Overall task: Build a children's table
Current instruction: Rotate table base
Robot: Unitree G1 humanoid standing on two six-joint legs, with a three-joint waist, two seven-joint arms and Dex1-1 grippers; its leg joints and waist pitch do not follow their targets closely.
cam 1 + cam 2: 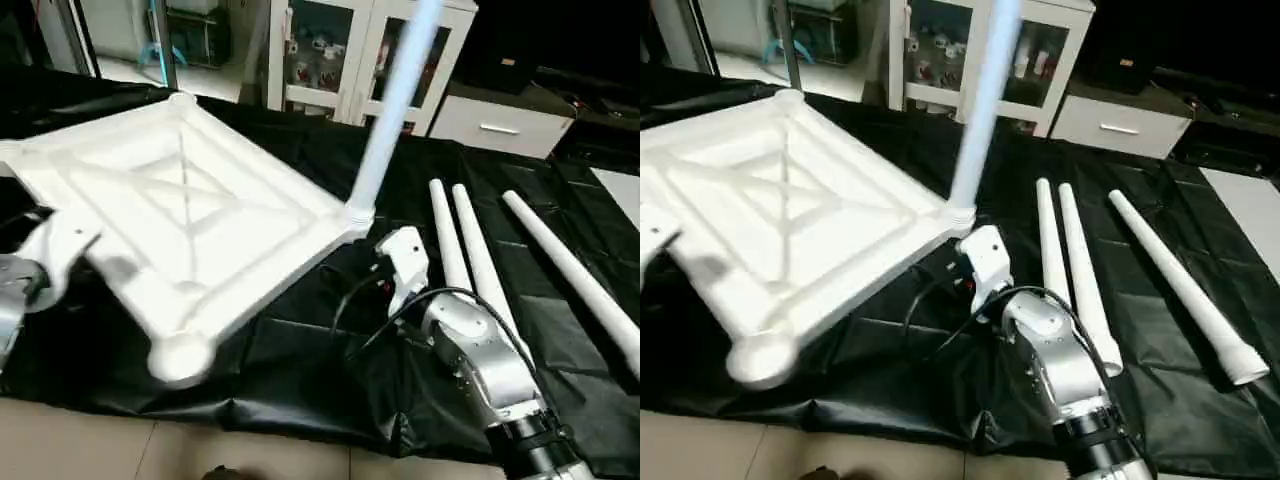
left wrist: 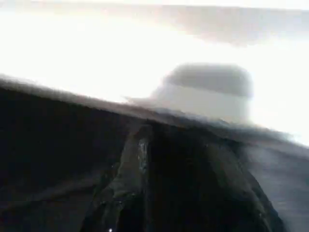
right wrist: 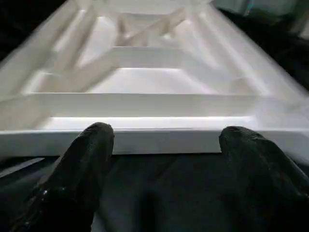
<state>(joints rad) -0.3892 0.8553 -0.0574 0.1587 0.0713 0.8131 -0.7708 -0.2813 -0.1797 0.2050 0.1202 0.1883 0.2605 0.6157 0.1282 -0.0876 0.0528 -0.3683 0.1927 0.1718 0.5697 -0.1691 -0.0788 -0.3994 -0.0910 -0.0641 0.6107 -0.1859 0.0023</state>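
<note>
The white tabletop (image 1: 190, 220) lies underside up and tilted on the black cloth, its X ribs showing. One white leg (image 1: 390, 110) stands upright in the right corner socket (image 1: 358, 215). Three more legs (image 1: 448, 245) (image 1: 485, 260) (image 1: 570, 270) lie side by side on the cloth to the right. My right gripper (image 3: 164, 140) is open, its two black fingers (image 3: 89, 154) just short of the tabletop's rim (image 3: 159, 140) with nothing between them. My left gripper's white housing (image 1: 60, 245) sits at the tabletop's left edge. The left wrist view shows the tabletop's straight rim (image 2: 207, 92) very close.
Black cloth (image 1: 300, 350) covers the work surface down to its front edge, with tan floor (image 1: 100, 440) below. A glass-door cabinet (image 1: 340, 50) and a white drawer unit (image 1: 500, 125) stand behind. A flat white board (image 1: 622, 195) lies at the far right.
</note>
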